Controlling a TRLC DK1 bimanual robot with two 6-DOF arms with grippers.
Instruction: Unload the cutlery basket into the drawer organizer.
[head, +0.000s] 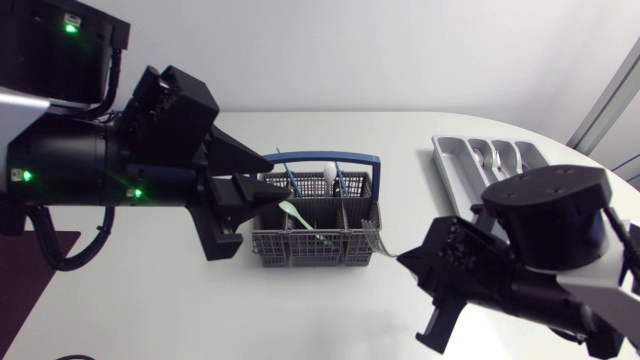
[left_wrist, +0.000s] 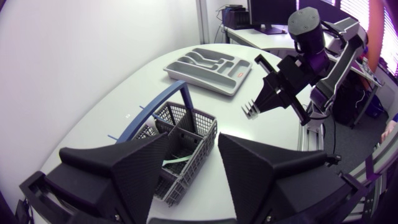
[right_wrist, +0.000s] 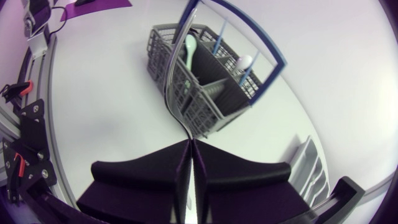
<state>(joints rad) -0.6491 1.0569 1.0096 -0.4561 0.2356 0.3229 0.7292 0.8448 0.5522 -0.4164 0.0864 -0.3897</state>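
Observation:
The grey mesh cutlery basket (head: 310, 256) with a blue handle stands mid-table; it holds a pale green spoon (head: 296, 212), a white spoon and blue-handled pieces. My left gripper (head: 280, 178) hovers over the basket's left side, open, with nothing between its fingers (left_wrist: 140, 165). My right gripper (head: 405, 258) is shut on a metal fork (head: 377, 234) just right of the basket. In the right wrist view the fork (right_wrist: 175, 93) runs from the shut fingertips (right_wrist: 191, 142) toward the basket (right_wrist: 163, 45). The grey drawer organizer (head: 448, 165) lies at the back right with cutlery in its slots.
In the left wrist view the basket (left_wrist: 186, 118) sits just under my fingers, the organizer (left_wrist: 186, 76) beyond it, and my right arm with the fork (left_wrist: 250, 111) stands to the side. Bare white table surrounds the basket.

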